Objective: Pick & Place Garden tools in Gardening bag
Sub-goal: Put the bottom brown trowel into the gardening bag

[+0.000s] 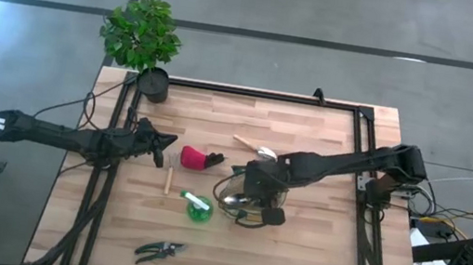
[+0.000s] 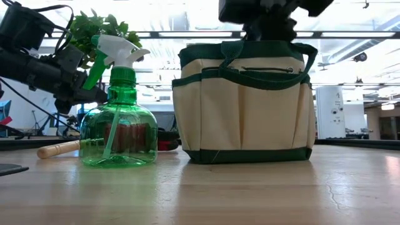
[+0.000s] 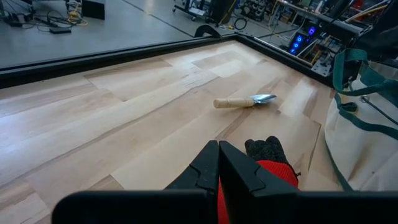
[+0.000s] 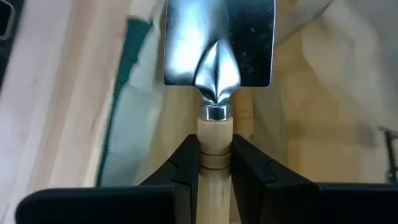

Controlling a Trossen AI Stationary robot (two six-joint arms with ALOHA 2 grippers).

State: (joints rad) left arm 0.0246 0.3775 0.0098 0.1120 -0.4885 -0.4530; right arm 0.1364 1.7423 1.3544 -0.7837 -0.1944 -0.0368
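Observation:
The tan gardening bag (image 1: 234,198) with green trim stands upright on the table and fills the middle of the low view (image 2: 244,100). My right gripper (image 1: 256,190) is above its opening, shut on a silver spade (image 4: 217,43) with a wooden handle. My left gripper (image 1: 163,152) is shut and empty, just left of the red-and-black item (image 1: 195,157), which also shows in the left wrist view (image 3: 267,168). A green spray bottle (image 1: 197,207) stands left of the bag. A trowel (image 1: 253,146) lies beyond the bag. Dark pruning shears (image 1: 160,251) lie near the table's near edge. My right gripper pinches the spade's wooden handle (image 4: 214,140) between its two fingers (image 4: 186,168), close below the metal collar. The fingers point down and clamp across the handle. The spade hangs, lifted clear, over the bag's tan inside (image 4: 298,93).
A wooden-handled tool lies left of the red item and the spray bottle. A leafy plant (image 1: 143,32) in a black pot (image 1: 154,85) stands at the far left corner. A black frame (image 1: 252,93) rims the table. Bare wood lies to the right of the bag.

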